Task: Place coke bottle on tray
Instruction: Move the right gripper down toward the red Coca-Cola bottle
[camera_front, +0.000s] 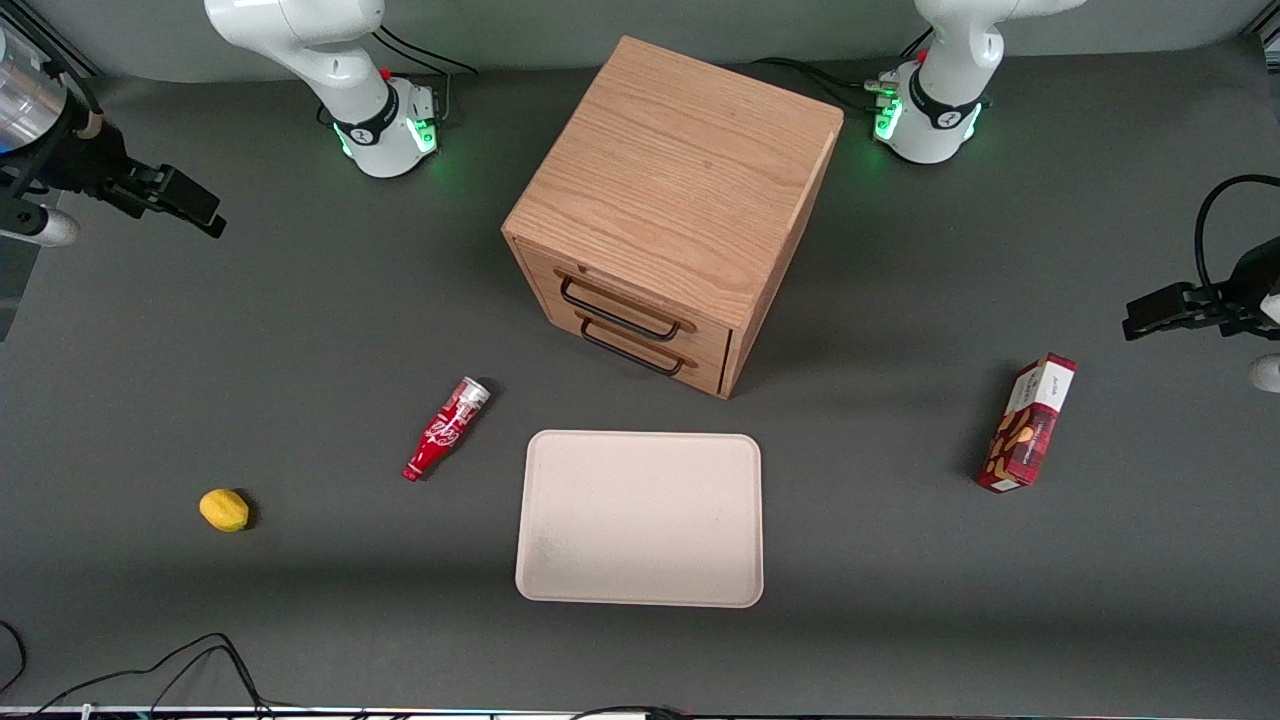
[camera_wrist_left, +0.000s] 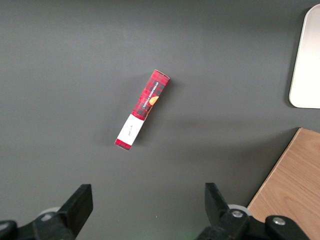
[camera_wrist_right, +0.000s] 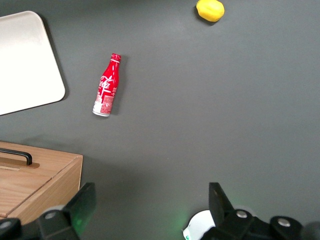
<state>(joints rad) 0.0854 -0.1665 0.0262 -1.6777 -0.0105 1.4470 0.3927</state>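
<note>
Bench (camera_front: 200, 330): dark grey surface carrying everything.
Cabinet (camera_front: 680, 170): wooden drawer cabinet, two black handles on its front, standing mid-bench, farther from the front camera than the tray.
Tray (camera_front: 640, 585): cream, flat, bare, in front of the cabinet's drawers; nothing lies on it.
Carton (camera_front: 1028, 424): red, with nut pictures, toward the parked arm's end of the bench; plays no part in the task.
Coke bottle (camera_front: 446, 428): lying on its side on the bench just beside the tray, toward the working arm's end, not touching the rim; its silver base points toward the cabinet, its red cap toward the front camera.
Lemon (camera_front: 224, 510): small yellow fruit, farther toward the working arm's end than the bottle, well apart from it.
Gripper (camera_front: 185, 203): raised at the working arm's end of the bench, fingers spread apart, holding nothing.
Bottle relative to gripper: well apart; the bottle lies between the gripper and the tray, and nearer the front camera than the gripper.
Step in hand: judged as the very start, with the reach not yet made.
Next move: probably carry the gripper over the bottle, turn the fingers to straddle its body crosswise, then descend and close.
</note>
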